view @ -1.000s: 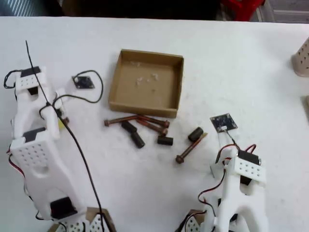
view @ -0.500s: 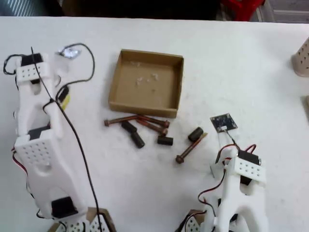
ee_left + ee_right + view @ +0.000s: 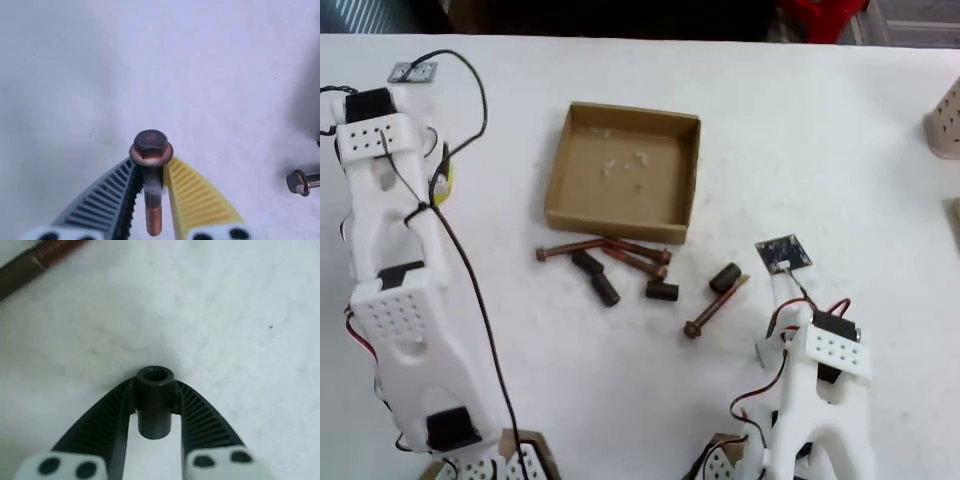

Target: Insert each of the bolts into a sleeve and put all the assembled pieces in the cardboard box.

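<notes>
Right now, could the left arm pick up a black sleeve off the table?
Probably not yet. The left gripper is shut on a bolt, so it has no free grip for the nearest sleeve until it lets go.

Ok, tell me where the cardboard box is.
In the high view the cardboard box sits left of centre on the table, just beyond the loose bolts and sleeves.
</notes>
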Available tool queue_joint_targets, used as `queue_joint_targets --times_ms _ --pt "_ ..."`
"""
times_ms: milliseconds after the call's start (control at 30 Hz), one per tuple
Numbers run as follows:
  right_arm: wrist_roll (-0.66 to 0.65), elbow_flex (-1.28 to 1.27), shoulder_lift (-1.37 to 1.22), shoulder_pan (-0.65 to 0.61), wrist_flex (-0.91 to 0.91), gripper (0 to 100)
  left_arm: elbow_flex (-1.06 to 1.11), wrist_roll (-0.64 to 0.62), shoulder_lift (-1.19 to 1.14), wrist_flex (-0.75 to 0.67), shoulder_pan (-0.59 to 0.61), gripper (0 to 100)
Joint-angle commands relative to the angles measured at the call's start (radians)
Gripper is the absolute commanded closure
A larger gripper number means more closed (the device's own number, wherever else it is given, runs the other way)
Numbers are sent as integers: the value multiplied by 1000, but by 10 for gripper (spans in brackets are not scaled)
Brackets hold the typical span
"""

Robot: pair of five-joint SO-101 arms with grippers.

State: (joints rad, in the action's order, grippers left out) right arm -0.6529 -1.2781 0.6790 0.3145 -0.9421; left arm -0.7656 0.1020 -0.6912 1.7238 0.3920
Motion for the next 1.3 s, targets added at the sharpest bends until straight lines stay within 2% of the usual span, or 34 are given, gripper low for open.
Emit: queue_joint_targets --times_ms 0,133,300,567,700,1033,1267 --pt "-11 6 21 -8 12 981 -41 -9 64 8 -12 980" --pt "-11 6 21 -8 12 981 -8 -8 133 43 -15 980" --pt "-11 6 21 -10 12 981 203 -6 335 37 -33 980" --pt "-11 6 21 -10 12 981 586 -11 641 -94 -48 980" --pt "-11 6 21 -10 10 981 783 -12 753 -218 -48 979" --pt "-11 -3 28 -8 12 981 1280 -14 937 -710 -50 978" --pt "-9 -5 30 -18 12 981 1517 -15 970 -918 -128 978"
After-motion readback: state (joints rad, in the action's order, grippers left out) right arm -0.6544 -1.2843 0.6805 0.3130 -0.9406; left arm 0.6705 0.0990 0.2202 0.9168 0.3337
